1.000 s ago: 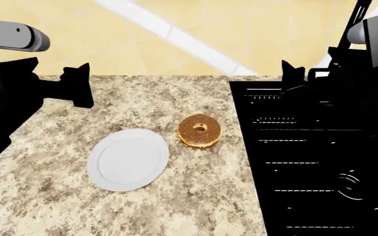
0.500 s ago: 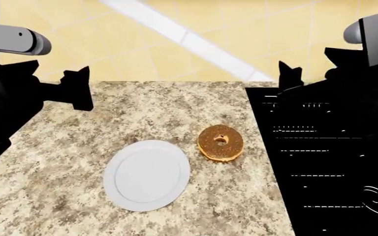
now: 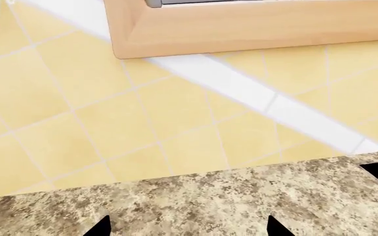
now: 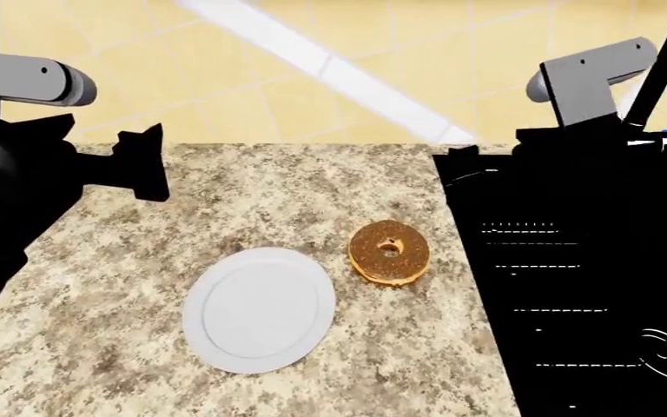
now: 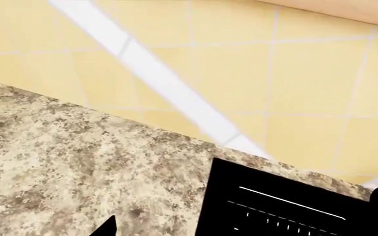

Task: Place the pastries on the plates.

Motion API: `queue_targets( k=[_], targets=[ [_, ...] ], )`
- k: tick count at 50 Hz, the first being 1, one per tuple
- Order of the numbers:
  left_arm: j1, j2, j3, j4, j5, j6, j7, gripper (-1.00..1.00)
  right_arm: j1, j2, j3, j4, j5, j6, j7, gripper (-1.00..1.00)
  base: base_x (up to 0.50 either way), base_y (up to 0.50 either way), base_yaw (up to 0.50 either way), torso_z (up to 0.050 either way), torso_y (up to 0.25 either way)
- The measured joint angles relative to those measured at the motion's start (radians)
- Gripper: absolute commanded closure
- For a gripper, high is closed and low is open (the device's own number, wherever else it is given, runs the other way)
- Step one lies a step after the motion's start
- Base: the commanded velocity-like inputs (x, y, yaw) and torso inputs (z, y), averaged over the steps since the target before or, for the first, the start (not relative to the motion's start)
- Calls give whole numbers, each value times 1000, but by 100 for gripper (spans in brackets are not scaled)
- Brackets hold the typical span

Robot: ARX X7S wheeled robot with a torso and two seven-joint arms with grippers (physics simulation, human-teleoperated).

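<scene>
Left gripper [image 4: 148,165] is hovering over the far left of the granite counter [image 4: 102,287], well clear of everything, and nothing is sitting between its dark fingers. From the head view I am seeing only their silhouette, and the left wrist view is showing just two black tips spaced apart over bare granite, so I am reading the jaws as parted and empty.

Moving rightward, the white plate [image 4: 260,309] is lying flat near the middle of the counter, bare. Just beside it, apart from its rim, the golden-brown doughnut [image 4: 389,253] with the speckled top is resting on the granite, close to the edge of the black stovetop [image 4: 589,304]. I am not finding the wooden plate or the small iced doughnut in any view.

Further right, the right gripper [image 4: 472,161] is merging into the black stove behind it, so I cannot tell how its jaws are standing.

I am judging this as the approach step, with nothing placed yet. Next I am needing to bring one arm down over the doughnut, straddling the ring with open fingers, before lifting it across to the plate.
</scene>
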Motion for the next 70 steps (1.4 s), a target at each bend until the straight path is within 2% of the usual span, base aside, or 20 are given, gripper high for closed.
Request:
queue_targets(
  k=[14,34,51,70],
  targets=[
    [27,-13,-9,15,-3,15,3,-100,113,-49,-166,218,-11,18,-105,-100,0,0,0,0,0],
    [47,-16,-12,28,-3,26,-3,-100,273,-70,-420,511,-84,-51,-335,-100,0,0,0,0,0],
    [47,-17,-13,23,0,27,2,-100,304,-74,-484,517,-48,-23,-407,-100,0,0,0,0,1],
    [71,-17,-12,22,11,42,10,-100,291,-70,-516,530,-30,-3,-409,-100,0,0,0,0,0]
  ],
)
